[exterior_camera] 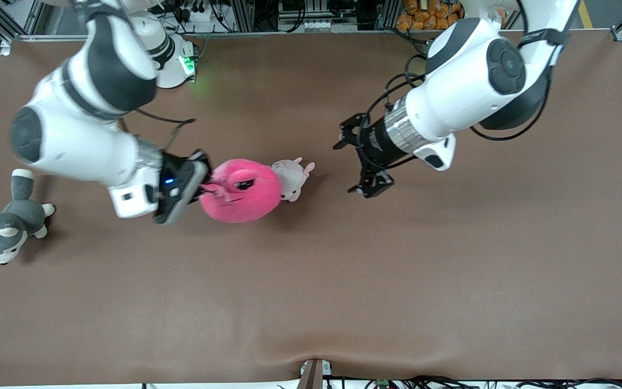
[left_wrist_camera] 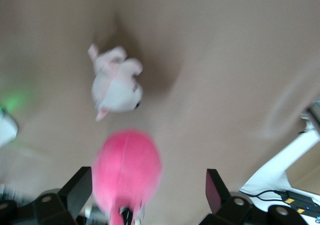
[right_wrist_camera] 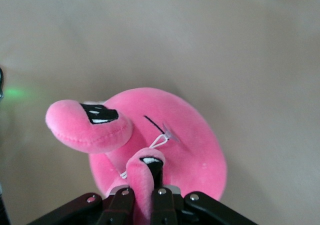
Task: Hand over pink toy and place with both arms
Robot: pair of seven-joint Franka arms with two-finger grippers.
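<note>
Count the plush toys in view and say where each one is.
3. The pink toy is in the right gripper; the pale plush lies beside it on the table; the grey husky lies at the right arm's end. None seems hidden.

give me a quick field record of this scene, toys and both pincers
pink toy: held up by one floppy ear
right pincer: shut on the ear
left pincer: open, holding nothing, over bare table toward the left arm's end
pale plush animal: on the table beside the pink toy
grey husky plush: lying at the right arm's end of the table
</note>
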